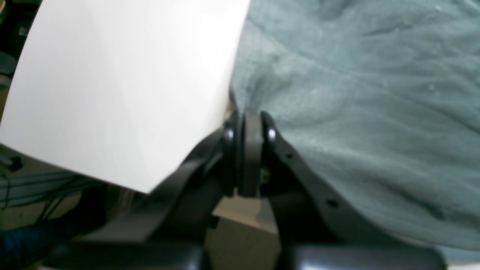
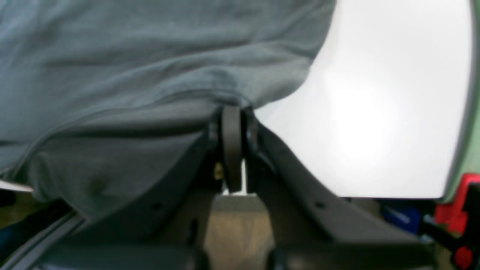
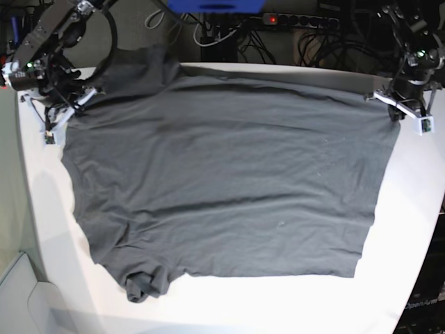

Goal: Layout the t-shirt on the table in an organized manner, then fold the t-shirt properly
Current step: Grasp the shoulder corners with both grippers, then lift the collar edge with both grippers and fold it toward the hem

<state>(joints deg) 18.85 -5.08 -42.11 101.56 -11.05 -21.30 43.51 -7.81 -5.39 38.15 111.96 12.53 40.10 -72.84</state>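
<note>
- here, a dark charcoal-grey t-shirt (image 3: 229, 181) lies spread across a wide white worktop (image 3: 417, 209), covering most of its middle.
- seen from the base view, the shirt's body is mostly flat with soft ripples; its far edge runs along the back rim of the worktop.
- at the front left of that view, one sleeve (image 3: 142, 284) is bunched into a small crumpled lump near the worktop's front edge.
- at the back left, another part of the shirt (image 3: 139, 59) rises past the worktop's back edge.
- the left pincer (image 1: 249, 112) sits at the shirt's back corner on the right of the base view; its jaws are pressed together on the cloth's edge, which puckers into folds right at the tips.
- beside that pincer, bare white worktop shows to one side and grey cloth to the other.
- the right pincer (image 2: 232, 108) is at the opposite back corner, on the left of the base view; its jaws are likewise closed tight on the shirt's hem, and the fabric drapes away from the tips.
- both arms reach in from the back corners, well apart, with the shirt stretched between them.
- behind the worktop, a tangle of dark cables (image 3: 313, 38) and a power strip (image 3: 302, 21) with a red light lie on the floor.
</note>
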